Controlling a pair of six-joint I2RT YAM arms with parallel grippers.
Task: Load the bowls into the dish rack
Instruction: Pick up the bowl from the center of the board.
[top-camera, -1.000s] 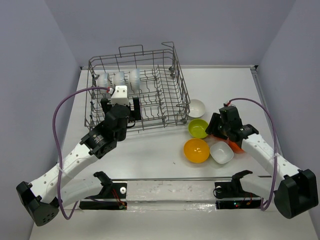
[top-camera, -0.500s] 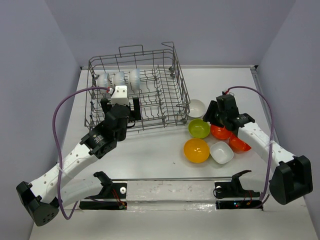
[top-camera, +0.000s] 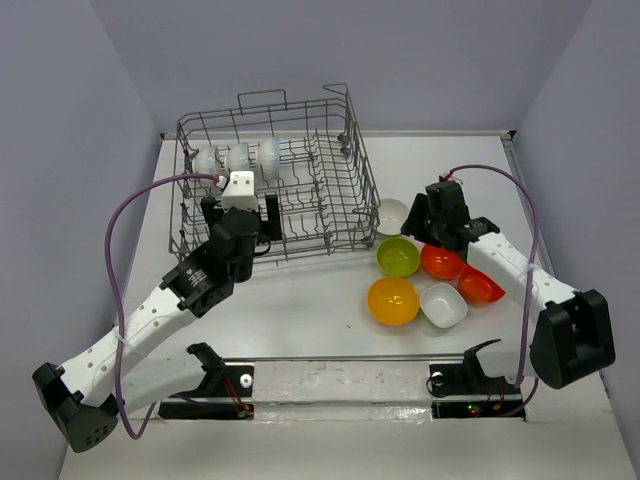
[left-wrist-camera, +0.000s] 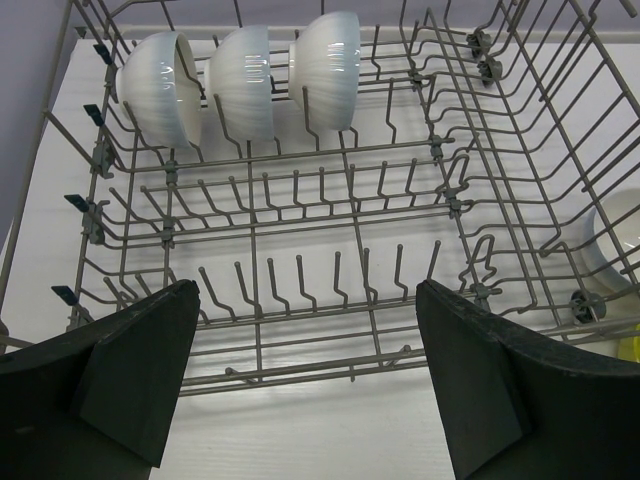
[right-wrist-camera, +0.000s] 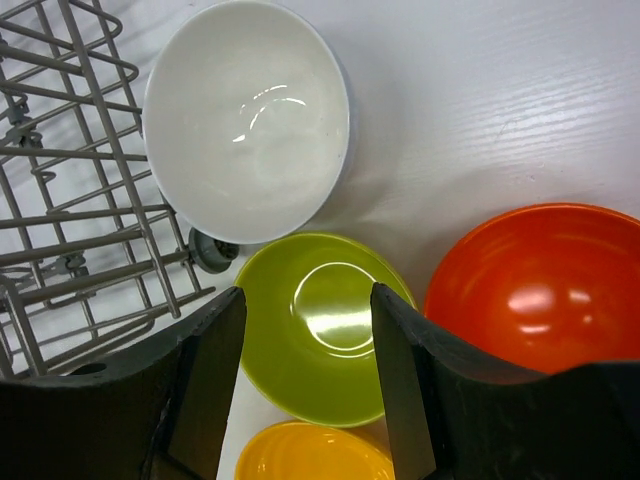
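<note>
Nine bowls: three in the dish rack (top-camera: 322, 190), six on the surface (top-camera: 300, 290) beside it.
Three white bowls (left-wrist-camera: 245, 90) stand on edge in the rack's far-left row; outside lie a round white bowl (top-camera: 393, 215), a square white bowl (top-camera: 443, 305), a green bowl (top-camera: 397, 257), a yellow bowl (top-camera: 392, 301) and two red bowls (top-camera: 441, 262); the left tool (left-wrist-camera: 305, 375) gapes empty at the rack's near side; the right tool (right-wrist-camera: 307, 300), released, hangs over the green bowl; white surface, lilac walls (top-camera: 400, 50).

Three white bowls (left-wrist-camera: 245, 85) sit on edge along the dish rack's (left-wrist-camera: 330, 300) back row, left gripper (left-wrist-camera: 305, 385) jaws wide apart.
</note>
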